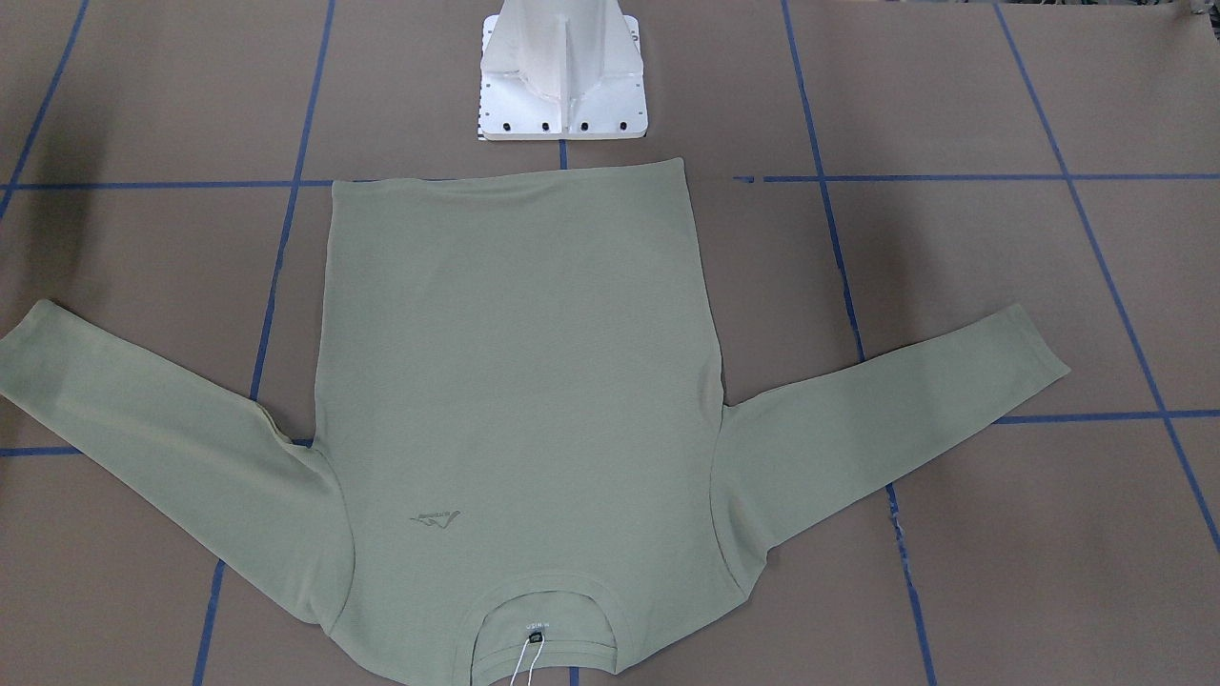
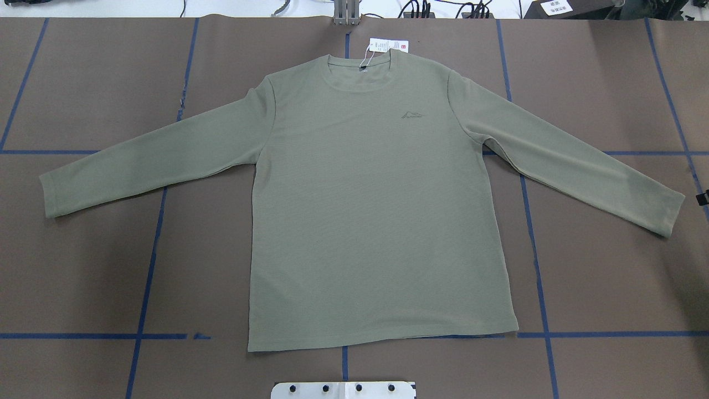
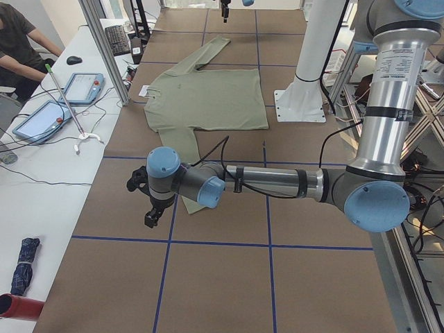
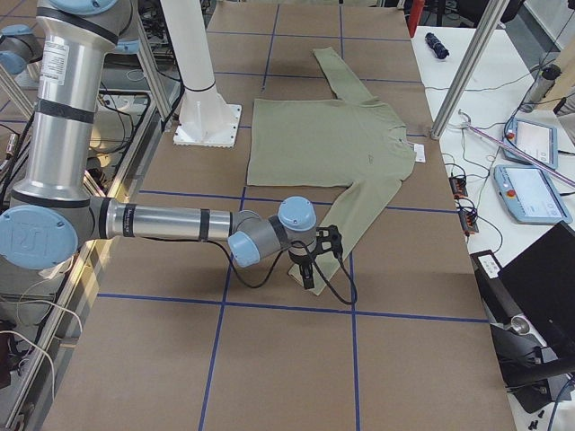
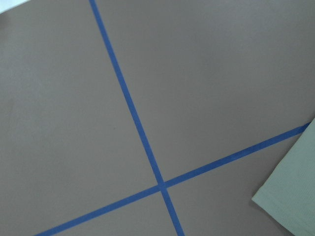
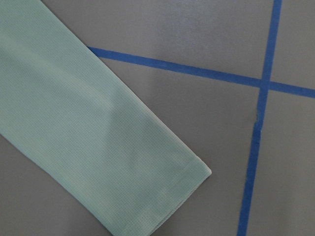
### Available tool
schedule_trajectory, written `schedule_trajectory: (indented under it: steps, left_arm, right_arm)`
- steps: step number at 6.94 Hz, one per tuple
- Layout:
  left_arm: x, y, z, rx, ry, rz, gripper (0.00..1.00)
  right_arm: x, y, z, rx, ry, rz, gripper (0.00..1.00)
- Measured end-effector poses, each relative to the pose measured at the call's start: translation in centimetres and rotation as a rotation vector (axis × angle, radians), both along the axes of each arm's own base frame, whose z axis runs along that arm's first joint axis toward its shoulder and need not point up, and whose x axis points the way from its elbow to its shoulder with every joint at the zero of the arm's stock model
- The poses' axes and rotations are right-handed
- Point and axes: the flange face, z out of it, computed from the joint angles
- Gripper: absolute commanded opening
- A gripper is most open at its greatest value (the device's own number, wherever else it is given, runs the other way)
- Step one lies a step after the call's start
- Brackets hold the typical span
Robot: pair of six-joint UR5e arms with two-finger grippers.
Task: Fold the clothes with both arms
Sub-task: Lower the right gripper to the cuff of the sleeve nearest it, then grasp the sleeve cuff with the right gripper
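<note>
One brown desk (image 2: 83, 277) carries the sage-green long-sleeved shirt (image 2: 382, 221), flat, face up, sleeves spread left and right. The left gripper (image 3: 149, 216) hovers near the left cuff (image 2: 50, 197) and the right gripper (image 4: 308, 274) over the right cuff (image 2: 673, 213). How wide their fingers stand, I cannot tell. Best pinch both cuffs squarely and fold inward together. The hang tag (image 2: 388, 45) print and the mountain-shaped chest logo (image 2: 414, 115) are unreadable.

We see even, diffuse light from above, with everything sharp. Faint, soft shadows darken the bench (image 2: 684, 288) near its right edge.
</note>
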Motion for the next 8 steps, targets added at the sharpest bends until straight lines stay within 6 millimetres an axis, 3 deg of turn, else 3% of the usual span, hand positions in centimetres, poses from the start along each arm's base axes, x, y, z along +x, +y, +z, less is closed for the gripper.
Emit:
schedule_trajectory:
  steps: [3,7,8]
  left_arm:
    - [0.5,0.1,1.9,0.025,0.011,0.006,1.00]
    - [0.5,0.1,2.2,0.039,0.013,0.008,1.00]
    - [0.5,0.1,2.2,0.039,0.013,0.008,1.00]
  right_arm:
    - [-4.3,-0.3,3.4,-0.031,-0.028,0.008,1.00]
    - [-5.8,-1.4,5.0,-0.065,-0.017,0.000,0.99]
    - [-5.9,-1.6,5.3,-0.069,-0.014,0.000,0.88]
